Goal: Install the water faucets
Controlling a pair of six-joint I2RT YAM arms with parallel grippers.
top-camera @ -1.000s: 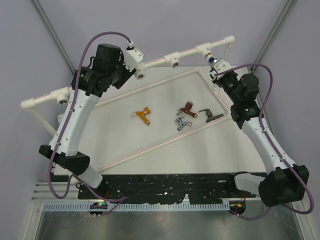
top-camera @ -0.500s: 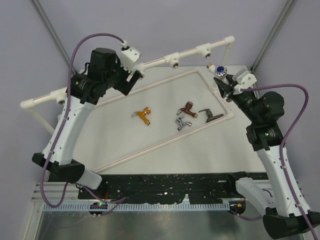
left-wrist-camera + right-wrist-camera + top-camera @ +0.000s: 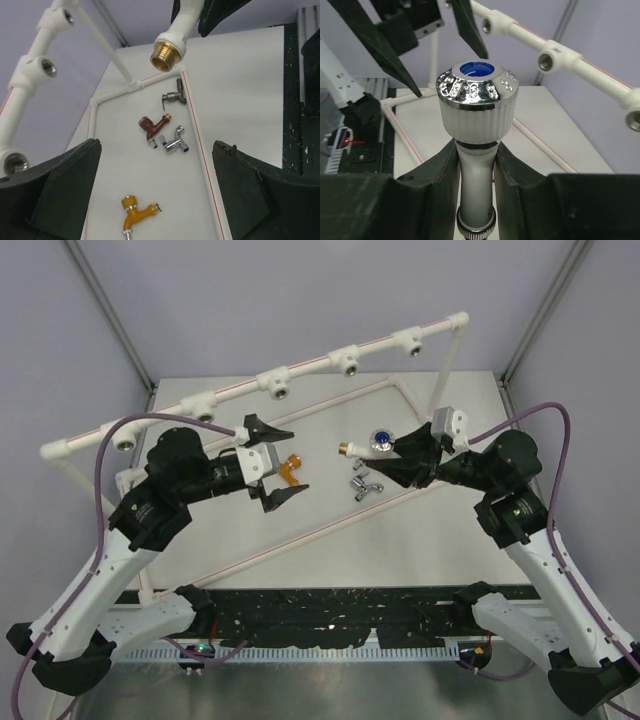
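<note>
Top external: the white faucet (image 3: 378, 441) is clamped in the right gripper (image 3: 400, 457), aloft between both arms; the left gripper (image 3: 296, 460) is spread wide and empty. Left wrist: its brass thread (image 3: 166, 53) is seen facing the open jaws. Right wrist: only the stem (image 3: 476, 180) is pinched, so slippage or twisting in a handover is risked.

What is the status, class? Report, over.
Left pincer open, empty. Right pincer shut on white faucet, aloft. Four faucets loose on table. Pipe sockets unblocked.
</note>
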